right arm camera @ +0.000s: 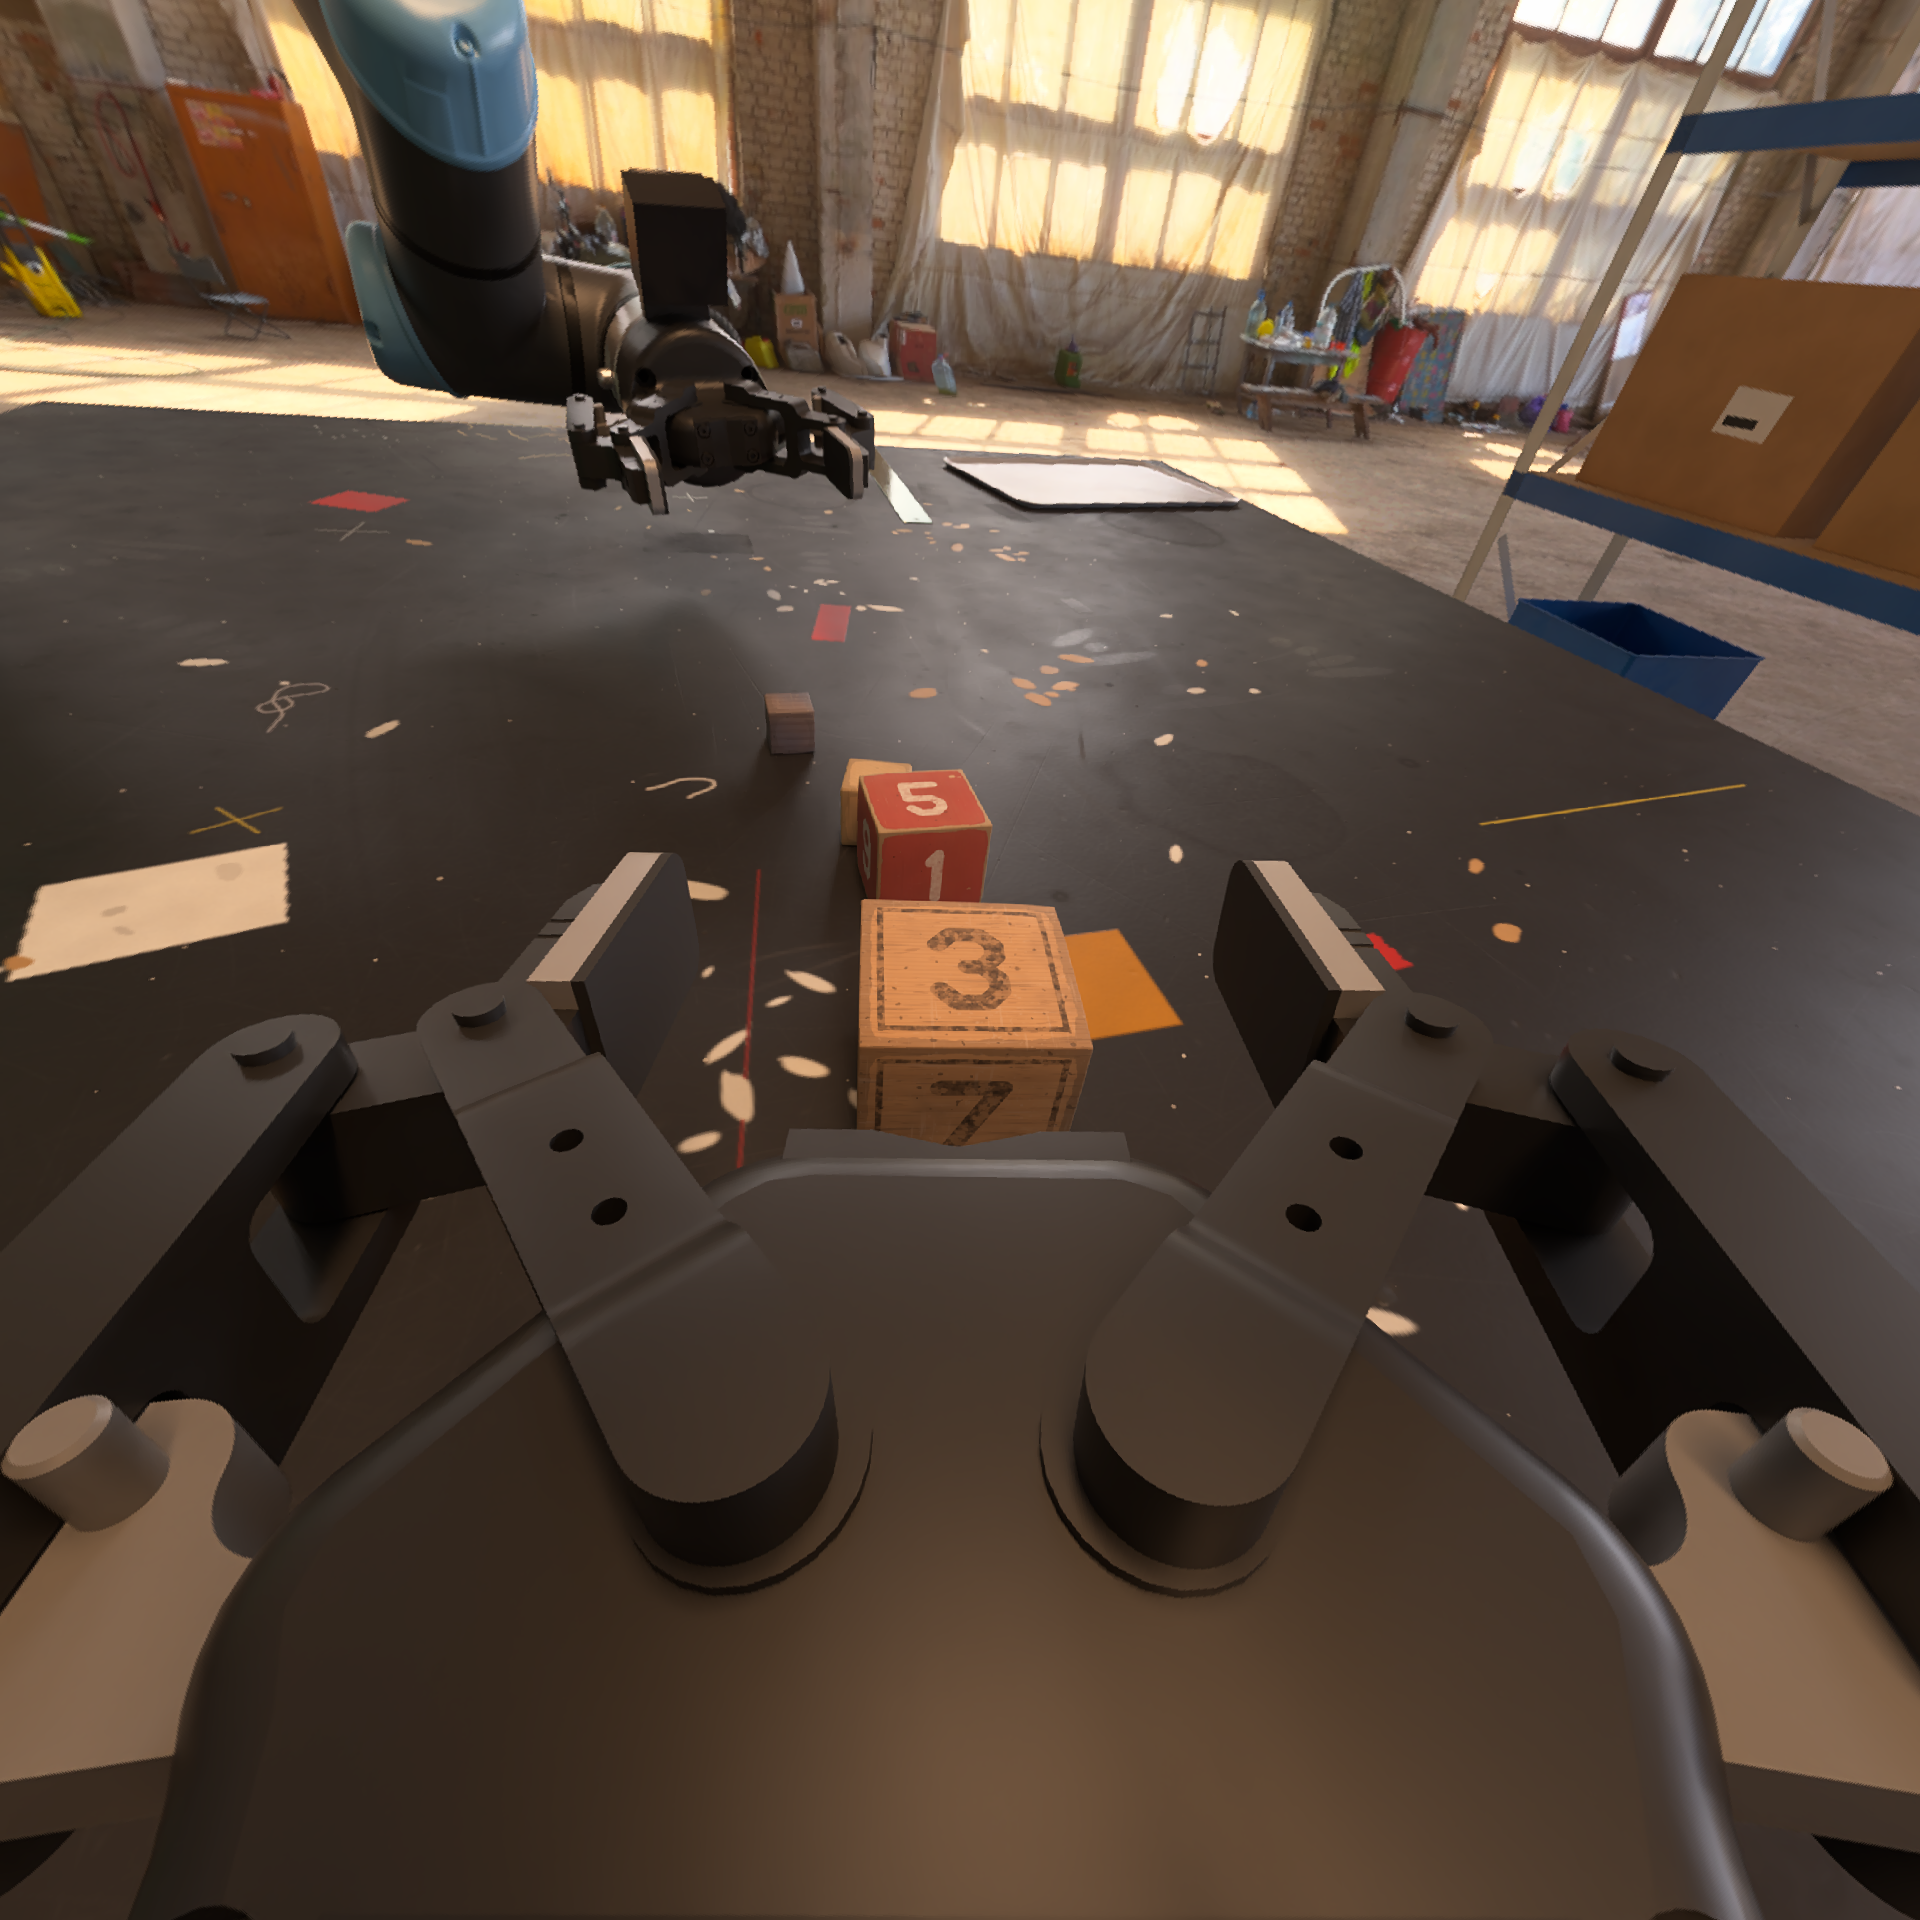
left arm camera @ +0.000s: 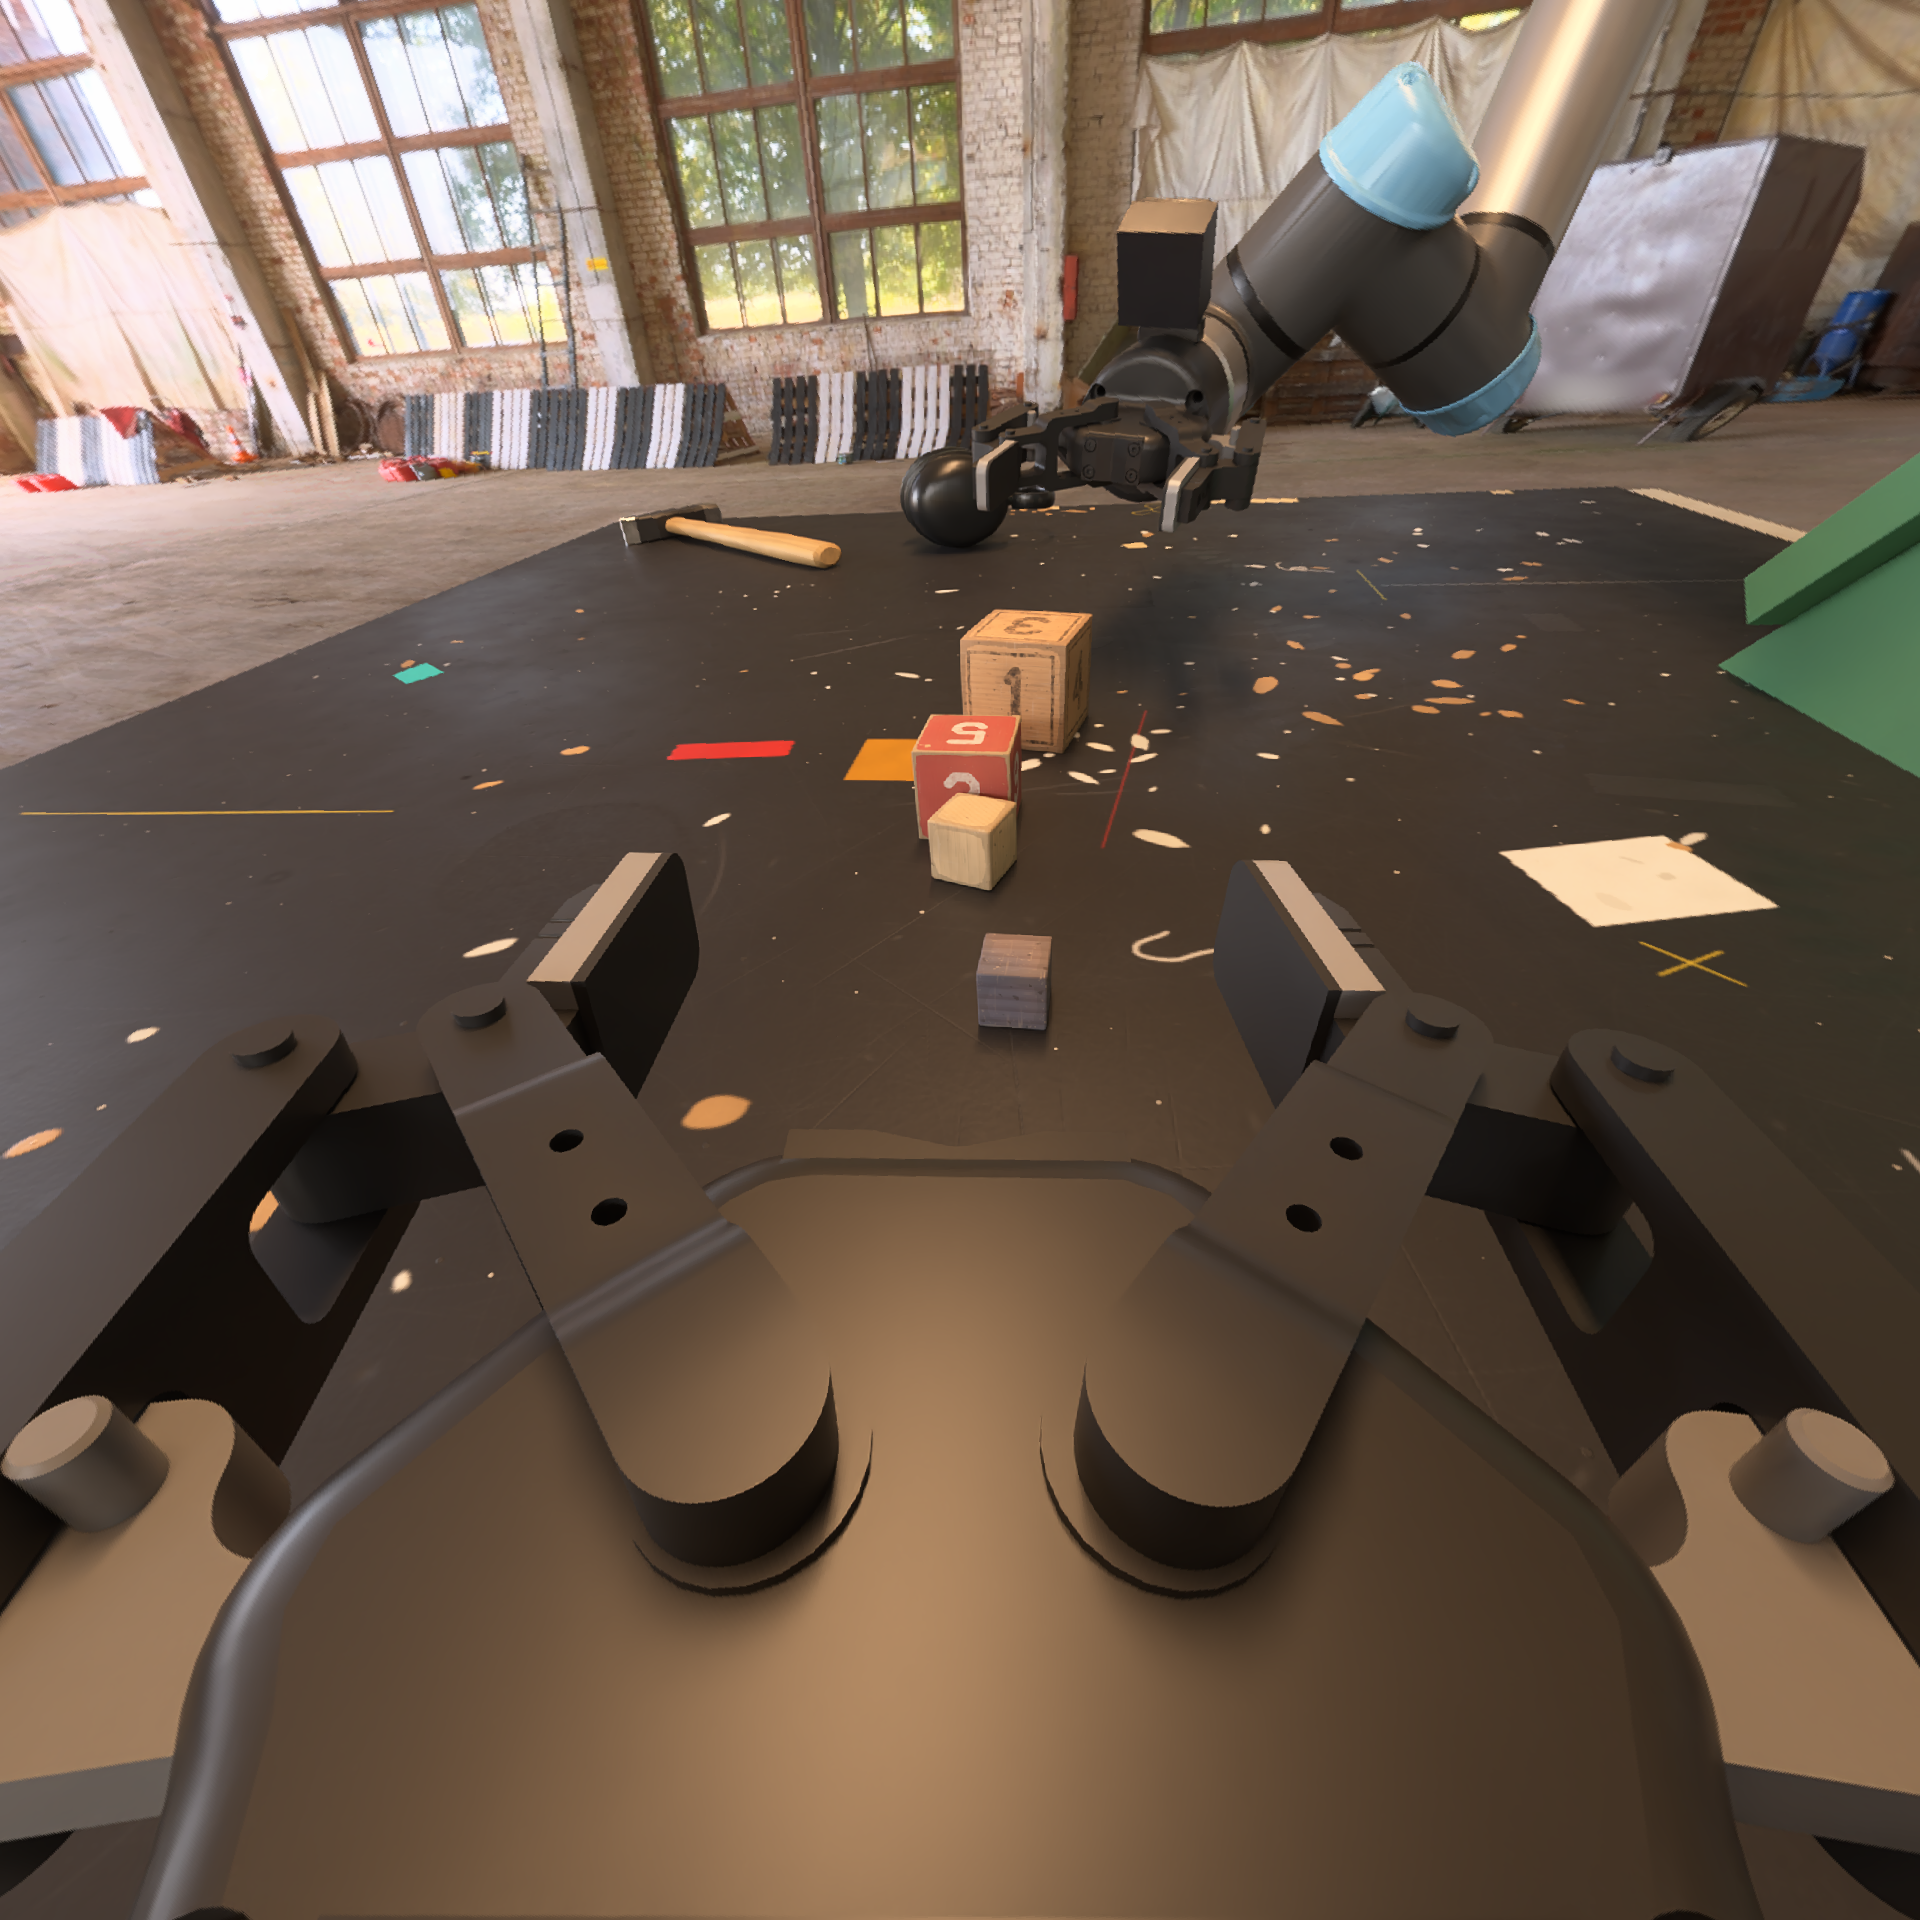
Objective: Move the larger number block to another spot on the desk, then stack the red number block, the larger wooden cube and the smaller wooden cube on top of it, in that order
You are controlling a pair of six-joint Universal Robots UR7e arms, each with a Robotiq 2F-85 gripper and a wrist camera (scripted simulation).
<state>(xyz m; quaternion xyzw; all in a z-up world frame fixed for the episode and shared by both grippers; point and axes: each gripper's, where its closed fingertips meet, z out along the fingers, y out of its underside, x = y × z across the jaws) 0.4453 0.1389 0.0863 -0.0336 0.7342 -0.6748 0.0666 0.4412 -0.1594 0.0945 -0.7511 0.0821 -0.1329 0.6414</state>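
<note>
Sitting on the dark desk (left arm camera: 312, 935), left to right in the left wrist view: a hammer (left arm camera: 732, 537) far off, a red patch (left arm camera: 730, 750), an orange patch (left arm camera: 881, 760), then the row of blocks. Nearest, the small grey wooden cube (left arm camera: 1014, 981), alone; behind it the pale larger wooden cube (left arm camera: 972, 842), just in front of the red number block (left arm camera: 966, 764), perhaps touching; farthest, the larger number block (left arm camera: 1027, 677), close behind the red one. Hovering low with fingers spread wide and empty, the left gripper (left arm camera: 956, 940). Hanging above the desk beyond the blocks, also wide and empty, the right gripper (left arm camera: 1091, 483). Farther right, a white patch (left arm camera: 1636, 880) and a green slab (left arm camera: 1849, 623).
</note>
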